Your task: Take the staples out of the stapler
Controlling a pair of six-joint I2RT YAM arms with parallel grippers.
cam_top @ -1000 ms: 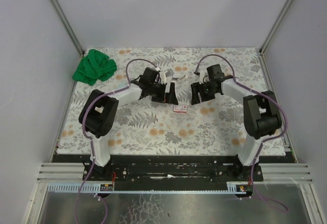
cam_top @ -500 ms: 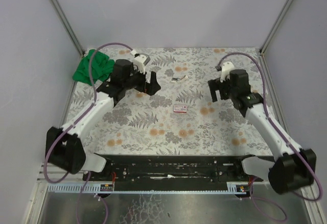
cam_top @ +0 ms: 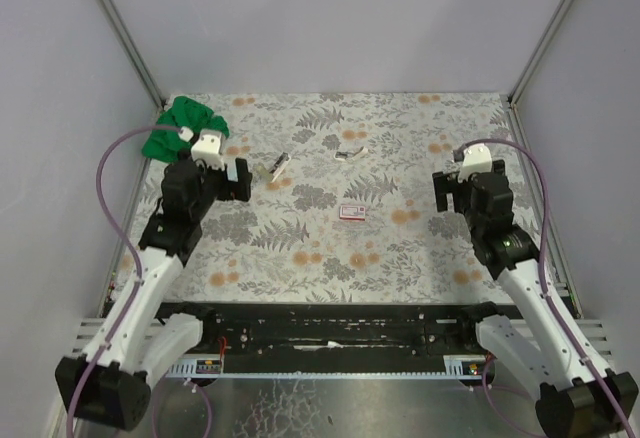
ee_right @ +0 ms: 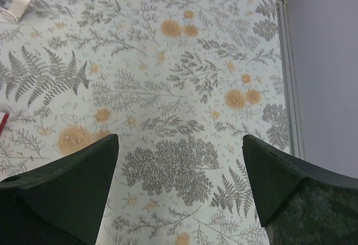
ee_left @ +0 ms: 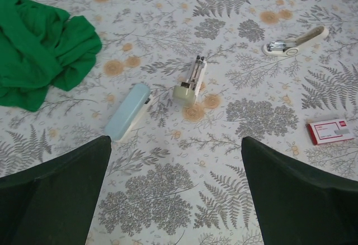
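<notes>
A: So, where were the two arms at that moment?

B: Both hung over the near half of the patterned table. The left gripper was above the left side, its fingers spread wide with nothing between them. The right gripper was over the right side, just as wide apart and just as empty.

A: And the staplers?

B: Three pieces lay on the far part of the table, left of centre, all well apart from both grippers. A pale-green stapler sat with its metal rail pointing away from the left wrist camera. Just to its left lay a light-blue piece, flat and slanted. Further right was a white stapler, swung open, with silvery metal at one end.

A: Could you see the staples themselves?

B: Honestly, no. Silvery metal showed on the pale-green and white staplers, but it was too small to tell staples from bare rail.

A: Anything else there?

B: A small red-and-white box lay near the middle, between the arms. A crumpled green cloth sat at the far left corner.
</notes>
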